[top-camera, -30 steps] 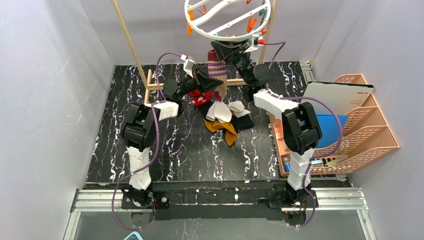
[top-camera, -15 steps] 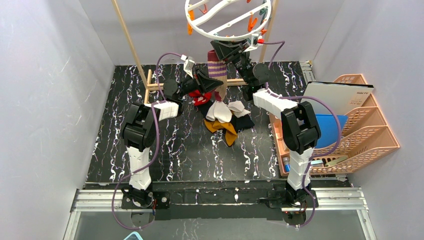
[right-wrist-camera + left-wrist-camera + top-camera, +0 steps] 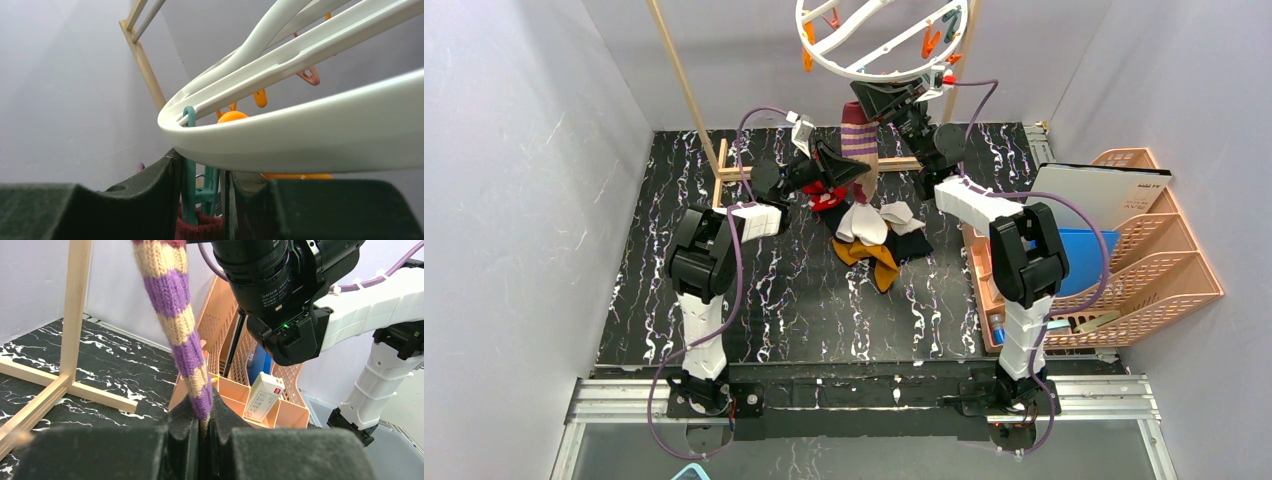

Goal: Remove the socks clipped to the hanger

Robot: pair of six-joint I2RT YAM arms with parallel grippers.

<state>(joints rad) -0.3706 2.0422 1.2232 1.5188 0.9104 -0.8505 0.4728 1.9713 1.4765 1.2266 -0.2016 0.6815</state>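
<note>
The right gripper (image 3: 890, 98) has barely moved since a second ago, and the hanger (image 3: 844, 68) has hardly shifted either. The left gripper (image 3: 860, 168) stays where it was.

In the right wrist view, the right gripper (image 3: 204, 197) is narrow. Its fingers (image 3: 150, 195) press either side of a teal clothespin (image 3: 189, 165) that hangs from the white rim of the hanger (image 3: 300, 140), just above the fingertips. A dark red knitted cuff shows low between the fingers, under the clip.

The left gripper (image 3: 202, 422) is pinched tight on the lower end of the striped sock (image 3: 175, 305). From there the purple and cream bands run up and away to the left, stretched taut towards the right gripper overhead.

Below and nearer than the left gripper, the other socks (image 3: 871, 235) lie in a loose heap on the table (image 3: 774, 290). Beyond its fingers stands the wooden frame (image 3: 75, 315), and the peach basket (image 3: 1169, 270) is off to its right.
</note>
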